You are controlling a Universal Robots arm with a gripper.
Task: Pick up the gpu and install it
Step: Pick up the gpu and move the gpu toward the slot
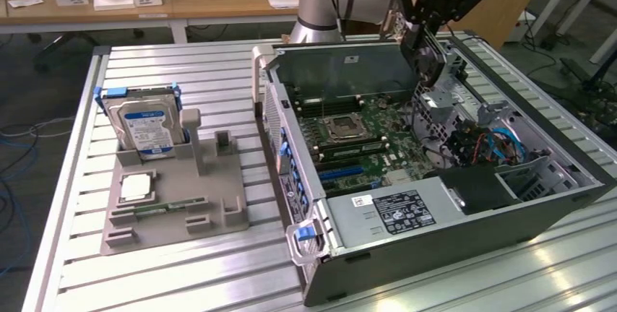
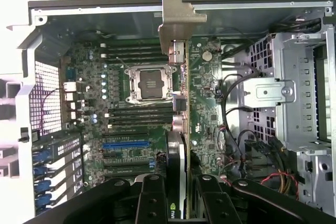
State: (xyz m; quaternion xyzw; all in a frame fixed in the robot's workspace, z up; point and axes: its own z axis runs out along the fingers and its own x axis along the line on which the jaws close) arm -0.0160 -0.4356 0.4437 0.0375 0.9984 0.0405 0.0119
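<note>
The gpu (image 1: 425, 55) hangs on edge above the far side of the open computer case (image 1: 415, 243), held by my gripper (image 1: 430, 32), which is shut on it. In the wrist view the gpu (image 2: 181, 108) appears edge-on, running away from my gripper (image 2: 177, 195) with its silver bracket (image 2: 176, 22) at the far end. The black fingers (image 2: 152, 198) press on both of its faces. Below the card lies the motherboard (image 2: 142, 129) with its processor socket (image 2: 149, 82) and a blue expansion slot (image 2: 126, 144). The card hovers clear of the board.
A grey fixture (image 1: 173, 218) at the exterior view's left carries a blue-labelled hard drive (image 1: 144, 128), a processor chip (image 1: 135, 185) and a slim memory stick (image 1: 169, 207). Inside the case sit a metal drive cage (image 2: 294, 103), loose cables (image 1: 487, 142) and a power supply (image 1: 395, 211).
</note>
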